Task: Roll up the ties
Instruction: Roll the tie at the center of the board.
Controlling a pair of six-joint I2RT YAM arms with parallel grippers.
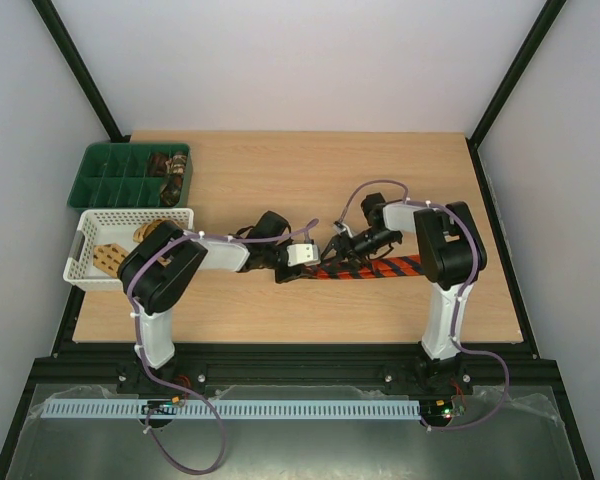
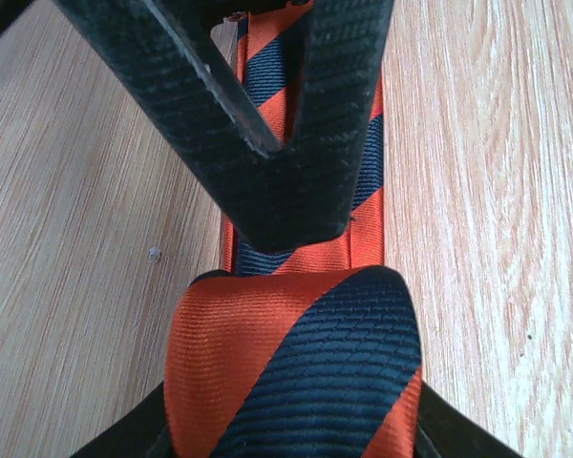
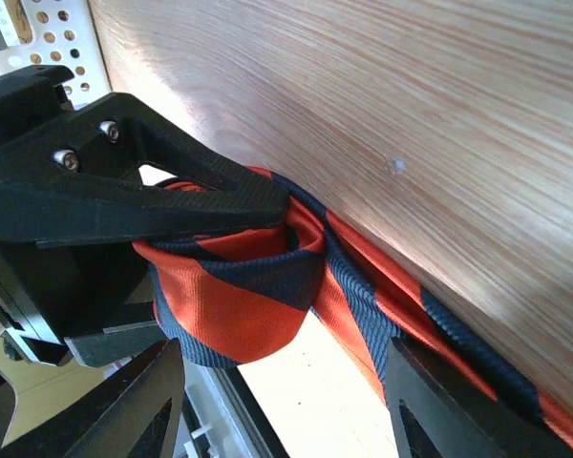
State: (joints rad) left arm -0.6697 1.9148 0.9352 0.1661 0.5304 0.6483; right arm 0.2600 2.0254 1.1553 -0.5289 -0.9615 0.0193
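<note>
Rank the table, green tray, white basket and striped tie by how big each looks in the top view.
1. table
2. white basket and green tray: these look about equal, so they are left unranked
3. striped tie, counting only the stretch that shows

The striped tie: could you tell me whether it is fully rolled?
Partly: the tie is coiled at the left pincer; the rest lies flat.
</note>
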